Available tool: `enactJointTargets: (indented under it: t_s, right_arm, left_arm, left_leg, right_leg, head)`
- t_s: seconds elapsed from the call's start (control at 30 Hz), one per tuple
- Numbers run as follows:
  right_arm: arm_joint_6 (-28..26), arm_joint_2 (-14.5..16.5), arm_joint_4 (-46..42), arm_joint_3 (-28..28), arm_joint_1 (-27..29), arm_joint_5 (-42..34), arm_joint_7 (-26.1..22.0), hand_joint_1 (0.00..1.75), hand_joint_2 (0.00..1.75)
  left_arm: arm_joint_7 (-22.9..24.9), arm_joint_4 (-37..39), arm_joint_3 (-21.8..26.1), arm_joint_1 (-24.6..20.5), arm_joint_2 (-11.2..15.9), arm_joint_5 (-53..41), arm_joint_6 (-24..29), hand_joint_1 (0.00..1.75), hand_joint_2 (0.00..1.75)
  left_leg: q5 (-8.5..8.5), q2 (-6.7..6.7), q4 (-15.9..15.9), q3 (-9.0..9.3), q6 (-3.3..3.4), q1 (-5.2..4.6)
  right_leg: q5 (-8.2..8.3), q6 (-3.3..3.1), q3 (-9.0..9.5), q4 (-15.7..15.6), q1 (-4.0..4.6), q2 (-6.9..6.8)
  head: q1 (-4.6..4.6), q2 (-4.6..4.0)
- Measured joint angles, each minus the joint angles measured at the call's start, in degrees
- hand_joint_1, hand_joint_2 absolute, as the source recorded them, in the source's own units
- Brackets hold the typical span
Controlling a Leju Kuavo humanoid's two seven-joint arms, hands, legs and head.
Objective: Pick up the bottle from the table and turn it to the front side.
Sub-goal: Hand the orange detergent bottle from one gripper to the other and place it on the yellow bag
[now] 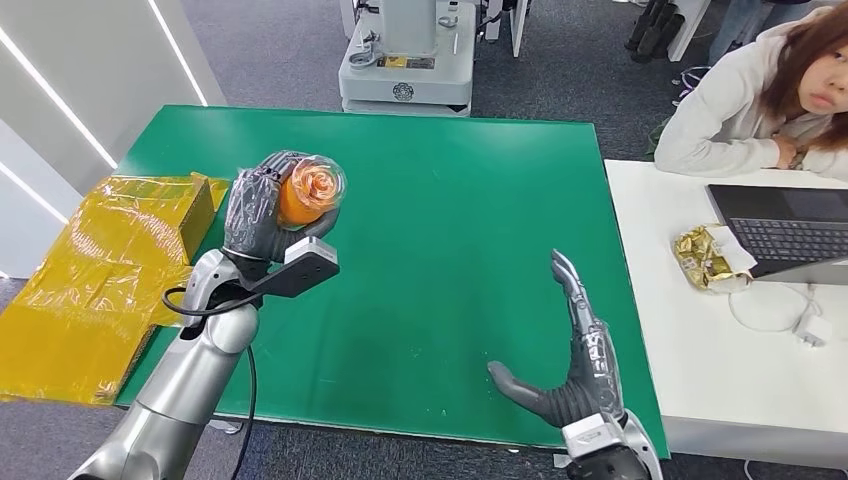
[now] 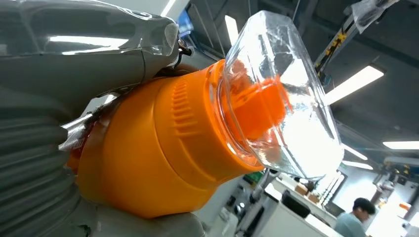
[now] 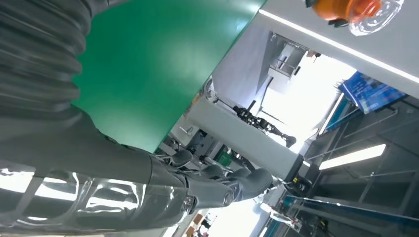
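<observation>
Bottle (image 1: 310,192) gripped in left robot hand (image 1: 258,212).

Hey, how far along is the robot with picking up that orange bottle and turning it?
Pickup looks done: the left robot hand holds the bottle above the green table, its clear cap toward the camera. Whether the turn is finished, I cannot tell. The right robot hand is open.

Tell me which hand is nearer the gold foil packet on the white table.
Right. The right hand hangs open over the green table's near right edge, just across from the gold foil packet. The left hand grips the orange bottle over the far left side.
</observation>
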Motion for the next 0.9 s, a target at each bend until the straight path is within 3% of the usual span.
enactJointTargets:
  t_s: [0.27,0.47,0.9]
  right_arm:
    - [0.7,0.0,-2.0,-2.4,2.1,0.6,-0.5,0.0,1.75]
    - [0.4,0.0,-2.4,-3.2,2.9,0.6,-1.3,0.0,1.75]
    - [-0.2,0.0,-4.4,-4.7,5.1,1.5,-0.9,0.0,1.75]
  left_arm:
    - [2.0,-0.9,0.3,0.4,1.7,-7.5,1.6,1.75,1.75]
    - [8.9,-0.5,0.0,1.3,3.8,-27.9,6.2,1.75,1.75]
    - [15.2,0.2,-0.1,4.1,4.5,-43.5,5.4,1.75,1.75]
  left_leg:
    - [0.01,0.01,0.0,0.0,-0.01,0.0]
    - [0.0,0.03,0.0,0.0,-0.01,0.0]
    - [0.0,0.02,0.0,0.0,0.0,0.0]
  right_leg:
    - [0.0,0.0,0.0,0.0,0.0,0.02]
    - [0.0,0.0,-0.02,0.0,0.0,0.05]
    - [0.0,0.0,-0.01,0.0,0.0,0.03]
  head:
    - [0.0,0.0]
    - [-0.01,0.0]
    - [0.0,0.0]
